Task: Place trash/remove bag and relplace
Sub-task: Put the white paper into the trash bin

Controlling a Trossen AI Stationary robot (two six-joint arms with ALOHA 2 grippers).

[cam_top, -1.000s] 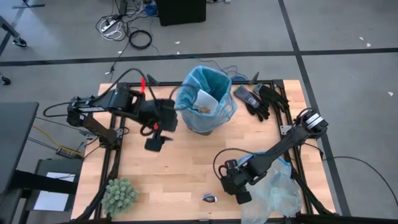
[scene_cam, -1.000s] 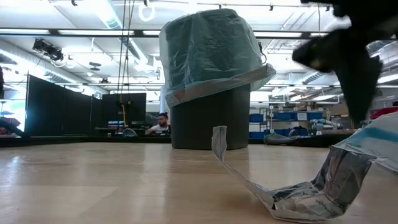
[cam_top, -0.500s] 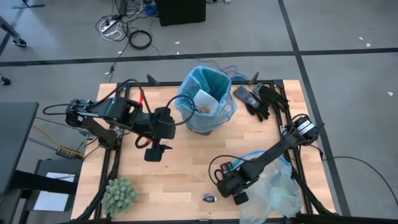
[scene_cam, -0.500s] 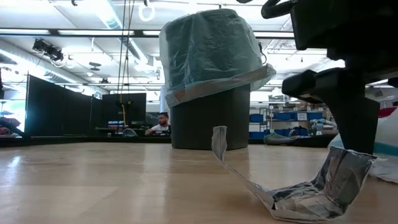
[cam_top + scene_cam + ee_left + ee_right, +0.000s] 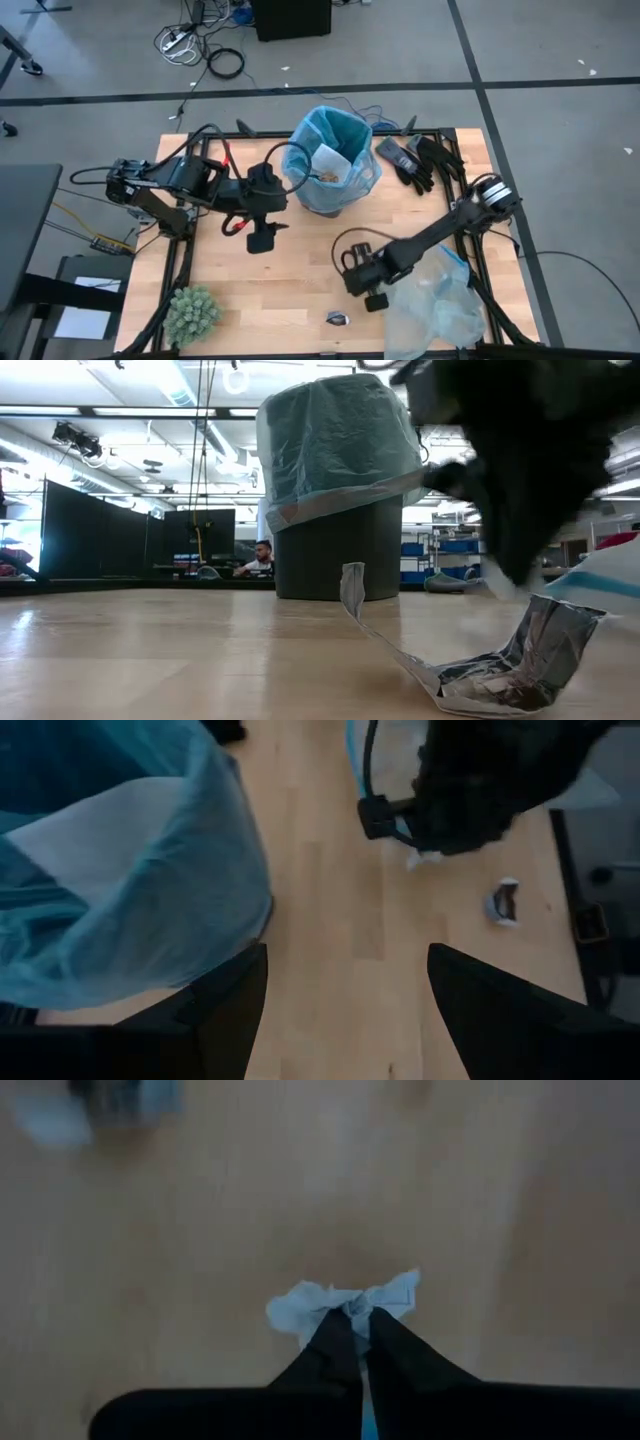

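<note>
A dark bin lined with the sky-blue bag (image 5: 332,160) stands at the table's far middle, with white paper and brown trash (image 5: 326,174) inside. My left gripper (image 5: 260,240) hangs open next to the bin's left side, nothing between its fingers (image 5: 348,980). My right gripper (image 5: 372,298) is at the near right, beside a pale plastic bag (image 5: 435,305), and is shut on a small white paper scrap (image 5: 340,1302). A crumpled silver wrapper (image 5: 338,318) lies on the boards near the front edge. My right gripper pinches the white scrap's middle (image 5: 352,1306) between its two fingertips. Crumpled ends of the scrap stick out on both sides past the tips. The scrap is clear of the table.
A green spiky ball (image 5: 192,312) sits at the near left corner. Black gloves (image 5: 420,160) lie at the far right, beside the bin. The silver wrapper (image 5: 500,670) shows close in the low view, with the bin (image 5: 340,490) behind it. Bare boards lie between the two arms.
My right gripper has moved away from the pale bag toward the table's far edge and slightly toward its left, and has shut on the white scrap. My left gripper has shifted a little toward the near edge and right, staying open.
</note>
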